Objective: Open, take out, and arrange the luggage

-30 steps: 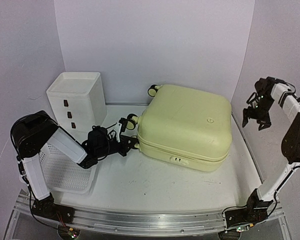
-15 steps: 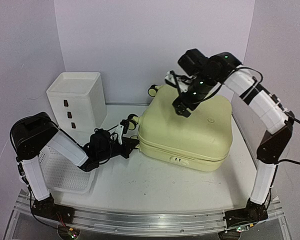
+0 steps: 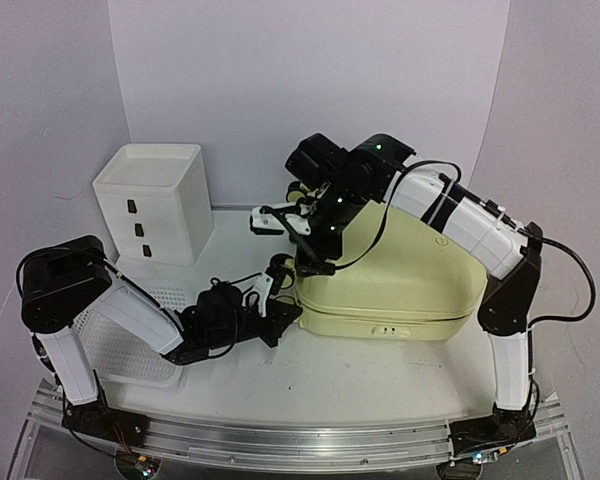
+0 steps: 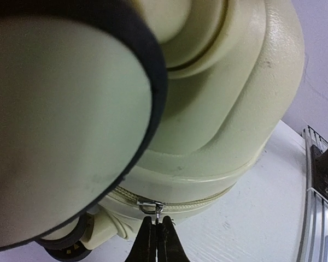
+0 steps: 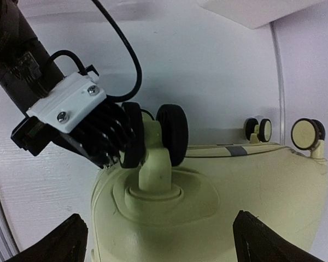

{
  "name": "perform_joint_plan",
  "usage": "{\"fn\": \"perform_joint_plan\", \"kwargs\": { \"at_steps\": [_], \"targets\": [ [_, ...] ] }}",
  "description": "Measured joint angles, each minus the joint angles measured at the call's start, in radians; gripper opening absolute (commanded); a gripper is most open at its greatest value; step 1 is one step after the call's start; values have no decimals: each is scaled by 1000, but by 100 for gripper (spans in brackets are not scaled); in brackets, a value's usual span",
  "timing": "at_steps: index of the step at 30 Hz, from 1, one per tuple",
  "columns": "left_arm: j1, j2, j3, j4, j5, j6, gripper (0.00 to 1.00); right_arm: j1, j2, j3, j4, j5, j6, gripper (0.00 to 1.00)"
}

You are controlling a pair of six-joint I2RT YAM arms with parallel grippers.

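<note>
Overhead looks down; wrist views closely share, probably, one luggage [image 3: 410,280] wheel [image 5: 172,134].

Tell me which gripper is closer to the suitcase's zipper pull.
Left. The left gripper is shut on the zipper pull; the right gripper hangs open above the luggage's corner wheel.

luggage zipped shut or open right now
Shut. The luggage lies flat with both shell halves pressed together and no lining showing; the left gripper pinches the zipper pull at the seam.

White links [image 3: 470,225], black joints [image 3: 55,285] and cables [image 3: 572,262], black left hand [image 4: 156,228]
</note>
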Motion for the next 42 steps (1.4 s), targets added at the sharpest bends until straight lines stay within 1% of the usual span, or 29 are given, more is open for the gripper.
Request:
{"fn": "perform_joint_plan", "kwargs": {
  "at_steps": [5,8,10,13,16,22,24,25,27,28,31,38,40,42],
  "targets": [
    [-68,0,3,-1,-6,1,0,0,0,-76,7,-88,-90,93],
    [-77,0,3,-1,-7,9,0,-2,0,-96,7,-130,-125,94],
    [-77,0,3,-1,-8,16,0,-3,0,-103,6,-152,-137,96],
    [-77,-4,-3,0,-10,40,0,-9,0,-103,4,-186,-139,98],
    [-77,-10,-7,0,-14,63,0,-14,23,-77,-1,-203,-121,98],
    [-73,-11,-11,0,-23,70,0,-35,125,-3,-26,-200,-62,97],
    [-71,-11,-12,0,-27,66,0,-38,151,12,-36,-199,-56,92],
    [-69,-12,-14,0,-26,63,0,-38,158,18,-38,-200,-56,88],
    [-66,-13,-17,8,-27,55,0,-40,159,23,-40,-203,-57,71],
    [-65,-14,-18,9,-31,50,0,-45,159,24,-39,-206,-63,67],
    [-64,-18,-26,18,-43,58,0,-63,159,26,-27,-252,-82,61],
    [-64,-26,-44,35,-59,100,0,-75,142,-11,-8,-337,-49,42],
    [-61,-27,-45,36,-58,114,0,-78,134,-25,2,-346,-48,39],
    [-47,-27,-48,39,-45,123,0,-78,130,-34,10,-349,-47,34]
  ]
}}
